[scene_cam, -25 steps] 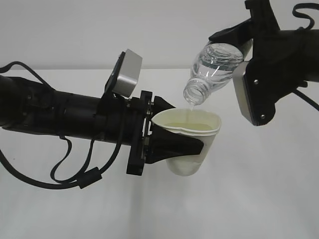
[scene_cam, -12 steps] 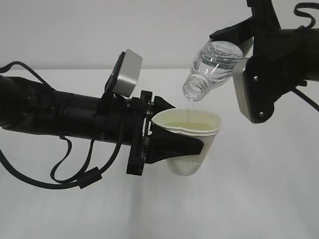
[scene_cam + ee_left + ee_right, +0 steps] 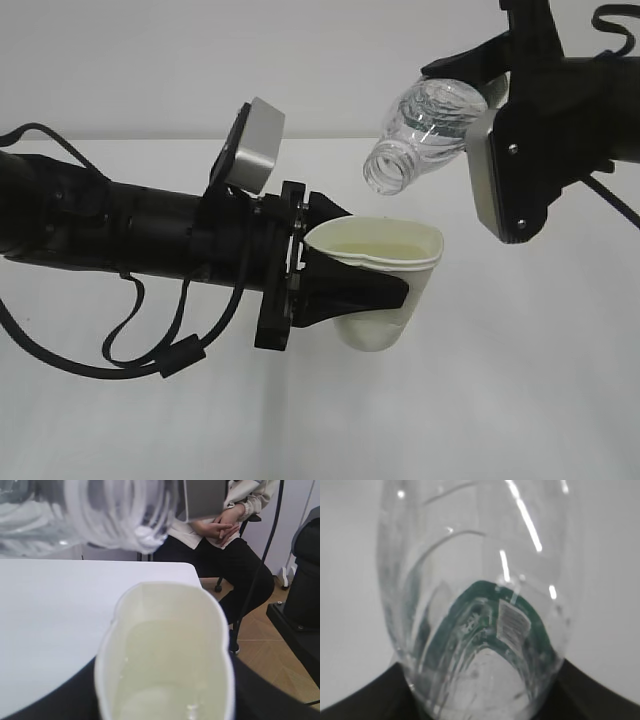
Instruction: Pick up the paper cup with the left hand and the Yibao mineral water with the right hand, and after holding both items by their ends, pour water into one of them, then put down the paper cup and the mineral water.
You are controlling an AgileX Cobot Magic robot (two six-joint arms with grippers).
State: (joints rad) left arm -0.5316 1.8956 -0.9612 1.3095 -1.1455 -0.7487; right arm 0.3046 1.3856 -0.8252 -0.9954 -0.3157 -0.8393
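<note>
Now you hold both things in the air above the white surface (image 3: pixel 520 400). Your left pincer (image 3: pixel 395 292) is closed around the paper cup (image 3: pixel 385 290), with its dark fingers pressing the wall so that the rim is squeezed out of round; the cup stands nearly upright and pale liquid lies inside it. Your right pincer (image 3: pixel 470 90) grips the Yibao mineral water (image 3: pixel 425 135) at its lower end, and the bottle is tilted with the open mouth down and to the left, just above the cup rim but not touching it. I see no stream between the mouth and the cup, so I judge that the pouring step is at its end. No water seems to be left in the bottle. The next move, I think, asks you to turn the bottle upright before you carry it away, so that no drops fall, and then to lower both things slowly to the surface. Take care with the cup: it is soft, already deformed and holds liquid. In the left wrist view a seated person (image 3: pixel 225 535) is behind the surface edge, well apart. Nothing stands on the surface below.
</note>
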